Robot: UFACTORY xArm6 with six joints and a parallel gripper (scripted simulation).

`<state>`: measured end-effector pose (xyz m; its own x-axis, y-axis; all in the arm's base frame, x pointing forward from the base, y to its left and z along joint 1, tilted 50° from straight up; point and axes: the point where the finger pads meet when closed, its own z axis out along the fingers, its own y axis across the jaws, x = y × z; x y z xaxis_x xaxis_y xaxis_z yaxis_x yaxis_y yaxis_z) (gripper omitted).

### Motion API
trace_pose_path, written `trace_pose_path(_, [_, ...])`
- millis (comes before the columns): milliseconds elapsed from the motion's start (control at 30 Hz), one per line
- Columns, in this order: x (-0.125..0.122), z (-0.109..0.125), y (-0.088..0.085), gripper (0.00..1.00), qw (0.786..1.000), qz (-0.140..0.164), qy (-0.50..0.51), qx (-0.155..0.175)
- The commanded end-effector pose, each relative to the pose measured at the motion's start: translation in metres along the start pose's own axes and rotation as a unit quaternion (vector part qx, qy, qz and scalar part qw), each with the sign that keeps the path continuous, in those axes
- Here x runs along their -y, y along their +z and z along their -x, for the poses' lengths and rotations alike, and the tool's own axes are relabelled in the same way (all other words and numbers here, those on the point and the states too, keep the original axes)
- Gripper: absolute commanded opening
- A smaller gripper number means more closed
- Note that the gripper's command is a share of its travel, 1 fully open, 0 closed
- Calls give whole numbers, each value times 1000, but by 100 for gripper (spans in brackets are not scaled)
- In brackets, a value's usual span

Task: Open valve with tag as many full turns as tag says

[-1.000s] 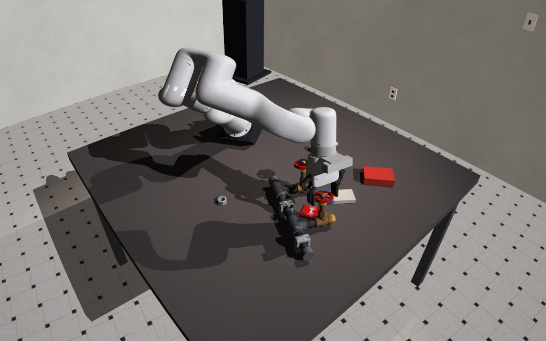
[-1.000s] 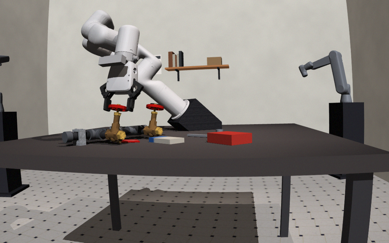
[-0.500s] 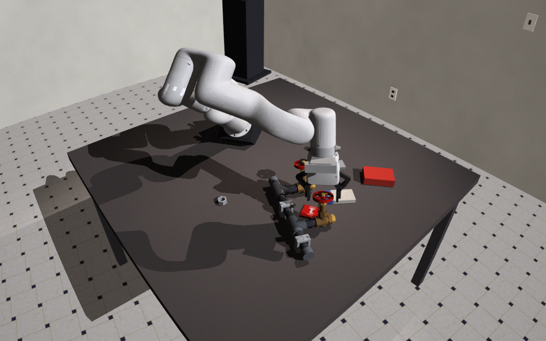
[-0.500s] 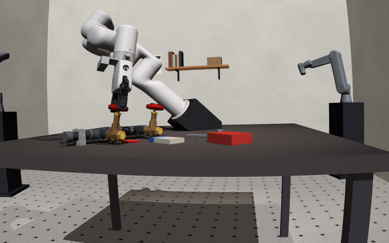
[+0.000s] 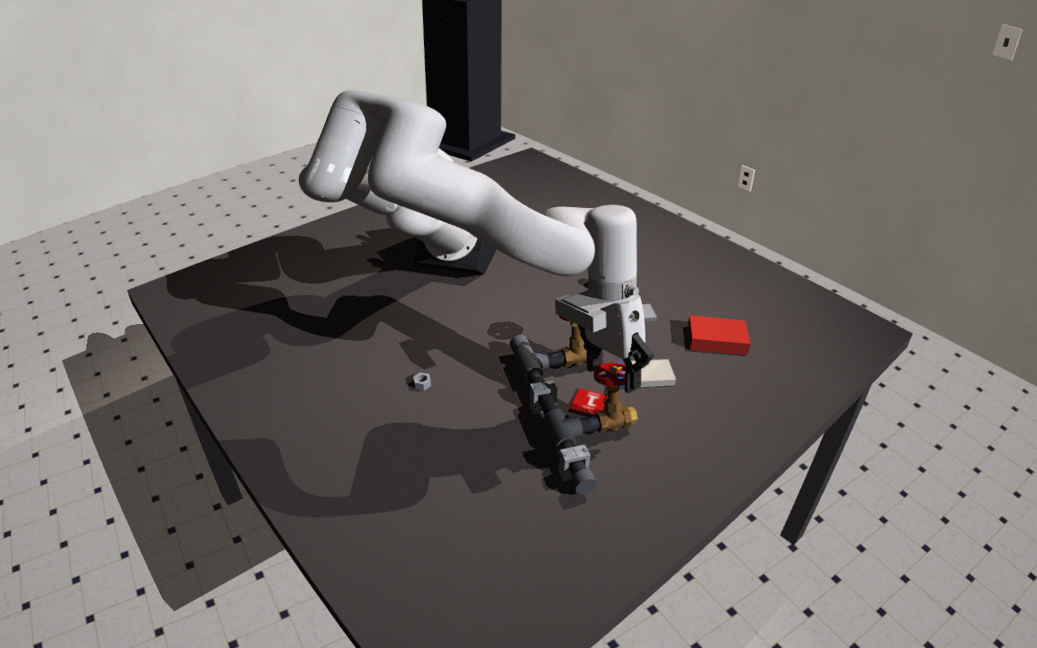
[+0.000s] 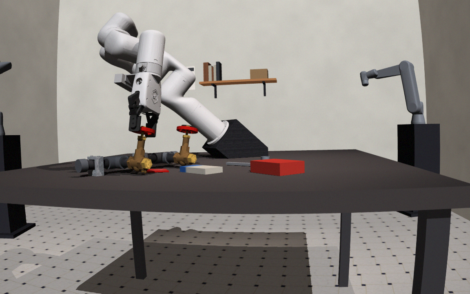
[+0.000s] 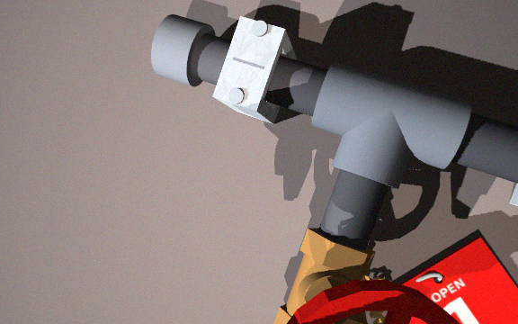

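Note:
The near brass valve [image 5: 613, 414] [image 6: 139, 157] [image 7: 333, 258] has a red handwheel [image 6: 147, 130] [image 7: 358, 297] on top. A red tag [image 5: 586, 400] [image 6: 158, 170] [image 7: 488, 279] reading "OPEN 1" lies on the table beside it; a bit of chain shows between them in the wrist view. My gripper [image 5: 613, 375] [image 6: 143, 132] is open, pointing down, with its fingers on opposite sides of this handwheel, at about rim height. Contact cannot be told. The far brass valve [image 5: 575, 349] [image 6: 184, 152] has a matching handwheel [image 6: 187, 129], mostly hidden behind my gripper in the top view.
The dark pipe [image 5: 558, 424] [image 7: 358, 101] joins both valves and sits in grey clamps [image 5: 574, 457] [image 7: 249, 69]. A cable-tie pack [image 5: 657, 373] [image 6: 204, 169] and a red box [image 5: 717, 335] [image 6: 276, 167] lie beyond the valves. A hex nut [image 5: 421, 381] lies on the pipe's other side.

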<state>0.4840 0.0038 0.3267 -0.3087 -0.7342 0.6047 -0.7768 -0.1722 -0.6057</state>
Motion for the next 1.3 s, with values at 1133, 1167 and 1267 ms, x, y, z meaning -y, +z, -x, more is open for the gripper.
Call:
trace_pose_path(1133, [1,0,-1,0,953,-26,302,-20])
trace_pose_path(1167, [1,0,-1,0,953,-26,302,-20])
trace_pose_path(1267, [1,0,-1,0,953,-26,302,-20])
